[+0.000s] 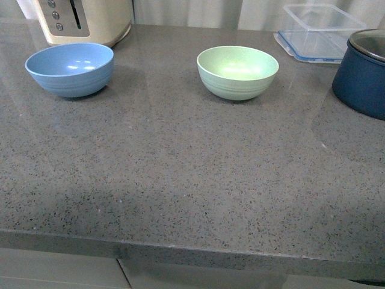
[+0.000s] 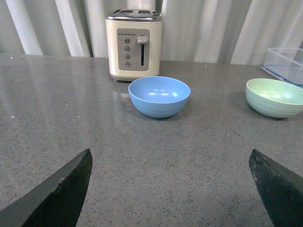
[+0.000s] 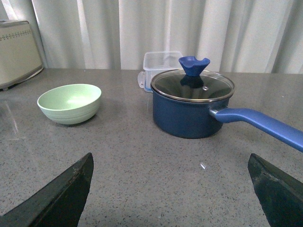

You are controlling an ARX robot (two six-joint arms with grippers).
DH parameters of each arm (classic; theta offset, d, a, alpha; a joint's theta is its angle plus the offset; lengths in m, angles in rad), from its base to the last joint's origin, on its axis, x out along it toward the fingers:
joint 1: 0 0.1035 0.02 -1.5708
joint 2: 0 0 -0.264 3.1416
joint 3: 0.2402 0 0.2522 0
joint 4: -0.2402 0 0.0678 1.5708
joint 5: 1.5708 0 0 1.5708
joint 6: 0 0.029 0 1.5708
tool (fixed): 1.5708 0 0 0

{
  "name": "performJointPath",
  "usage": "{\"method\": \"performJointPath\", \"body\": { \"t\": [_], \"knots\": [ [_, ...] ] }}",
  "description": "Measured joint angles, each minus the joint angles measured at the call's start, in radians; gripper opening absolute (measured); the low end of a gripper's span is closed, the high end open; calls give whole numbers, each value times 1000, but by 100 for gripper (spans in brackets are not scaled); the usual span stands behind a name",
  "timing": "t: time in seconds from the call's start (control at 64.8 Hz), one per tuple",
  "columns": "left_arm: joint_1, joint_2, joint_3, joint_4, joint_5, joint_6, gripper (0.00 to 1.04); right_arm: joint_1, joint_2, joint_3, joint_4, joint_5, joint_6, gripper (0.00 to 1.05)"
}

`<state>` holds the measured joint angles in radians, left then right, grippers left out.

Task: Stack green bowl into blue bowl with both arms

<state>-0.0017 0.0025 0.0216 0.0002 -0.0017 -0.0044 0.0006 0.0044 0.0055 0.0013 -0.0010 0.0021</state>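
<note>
Left gripper (image 2: pixel 170 156) hangs over the grey countertop (image 1: pixel 180 180) with jaws spread wide and empty, the blue bowl (image 2: pixel 159 96) standing upright ahead of it, just in front of a cream toaster (image 2: pixel 134 45). Right gripper (image 3: pixel 170 156), likewise spread and empty, faces the green bowl (image 3: pixel 69 103) and a lidded navy saucepan (image 3: pixel 191 111). Both bowls sit well apart.

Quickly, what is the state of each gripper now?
Left gripper: open, holding nothing.
Right gripper: open, holding nothing.
</note>
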Motion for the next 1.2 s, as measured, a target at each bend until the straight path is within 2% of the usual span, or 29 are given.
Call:
{"method": "performJointPath", "body": {
  "t": [0.309, 0.34, 0.37, 0.432, 0.448, 0.463, 0.494, 0.509, 0.556, 0.648, 0.741, 0.942, 1.204],
  "knots": [
    [0, 0, 0, 0, 0, 0, 98, 0, 0, 0, 0, 0, 0, 95],
    [-19, 37, 17, -50, -69, -39, 98, 0, 0, 0, 0, 0, 0, 95],
    [-55, 160, 103, -238, -254, -113, 98, 0, 0, 0, 0, 0, 0, 95],
    [-35, 443, 252, -419, -484, -181, 98, 0, 0, 0, 0, 1, 0, 95],
    [-24, 488, 272, -424, -500, -183, 98, 0, 0, 0, 0, 0, 0, 95],
    [1, 577, 312, -417, -558, -185, 98, 0, 0, 0, 0, -3, 0, 95],
    [43, 697, 374, -384, -572, -184, 98, 0, 0, 0, 0, -3, 0, 95],
    [87, 818, 449, -330, -564, -176, 98, 0, 0, 0, 0, -2, 0, 95],
    [142, 992, 570, -237, -521, -140, 98, 0, 0, 0, -1, 0, 0, 95],
    [187, 1181, 712, -165, -455, -104, 98, 0, 0, 0, -1, 0, 0, 95],
    [203, 1325, 837, -171, -376, -98, 98, 0, 0, 0, -1, -1, 0, 95],
    [159, 1538, 1054, -190, -266, -95, 98, 0, 0, 0, -1, -1, 0, 95],
    [81, 1687, 1172, -203, -254, -90, 98, 0, 0, 0, -1, -1, 0, 95]
  ]
}}
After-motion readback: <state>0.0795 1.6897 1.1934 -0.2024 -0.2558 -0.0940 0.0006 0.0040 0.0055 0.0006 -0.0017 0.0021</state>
